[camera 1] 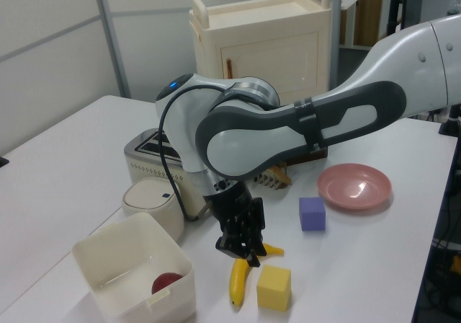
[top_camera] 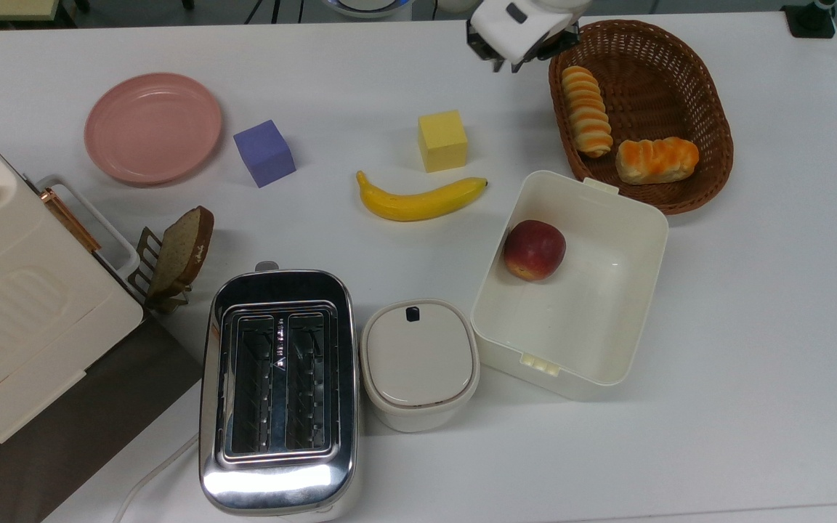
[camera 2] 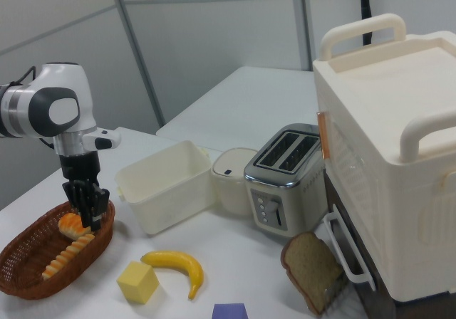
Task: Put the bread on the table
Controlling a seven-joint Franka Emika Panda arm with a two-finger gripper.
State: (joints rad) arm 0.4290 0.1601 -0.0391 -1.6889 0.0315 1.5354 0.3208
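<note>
Two pieces of bread lie in the brown wicker basket (top_camera: 709, 87) near the far right corner of the bench (top_camera: 753, 327) as the top view shows it. The bread (top_camera: 587, 110), a long roll with orange and cream stripes, lies along the basket's wall on the top view's left; a shorter orange-topped loaf (top_camera: 656, 160) sits at the basket's near end, apart from it. The gripper (top_camera: 514, 58) hangs above the bench's far edge, just beside the basket's rim on the top view's left, and holds nothing. Whether its fingers (camera 1: 241, 245) are spread or together I cannot tell; in the left view they point downward above the banana (top_camera: 418, 201).

A white bin (top_camera: 607, 356) stands next to the basket toward the near edge, with a red apple (top_camera: 533, 250) inside. The banana and a yellow cube (top_camera: 442, 140) lie mid-bench, a purple cube (top_camera: 264, 152) and pink plate (top_camera: 152, 126) further toward the top view's left. A toaster (top_camera: 279, 392) and a lidded white container (top_camera: 419, 362) stand at the near edge.
</note>
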